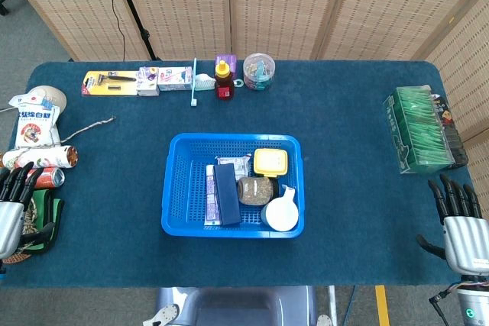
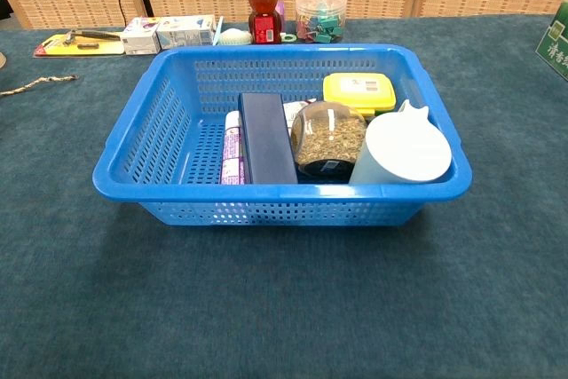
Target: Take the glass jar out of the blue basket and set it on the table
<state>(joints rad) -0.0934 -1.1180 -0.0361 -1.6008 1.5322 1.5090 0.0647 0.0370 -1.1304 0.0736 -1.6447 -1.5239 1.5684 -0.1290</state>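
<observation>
A glass jar (image 1: 255, 190) (image 2: 327, 138) filled with brownish seeds lies on its side in the blue basket (image 1: 182, 188) (image 2: 142, 130) at the table's middle. It sits between a dark blue box (image 1: 226, 193) (image 2: 266, 135) and a white cup (image 1: 281, 214) (image 2: 401, 148). My left hand (image 1: 14, 202) is raised over the table's left edge, fingers extended and holding nothing. My right hand (image 1: 461, 223) is at the right edge, fingers straight and apart, also holding nothing. Both hands are far from the basket and show only in the head view.
A yellow lidded box (image 1: 270, 162) (image 2: 359, 93) and flat packets also lie in the basket. Along the far edge stand a honey bottle (image 1: 223, 82) (image 2: 264, 13), a tub of clips (image 1: 259, 71) (image 2: 320, 15), a toothbrush and small boxes. A green package (image 1: 416, 129) sits right; snack bags and cans (image 1: 34, 124) left.
</observation>
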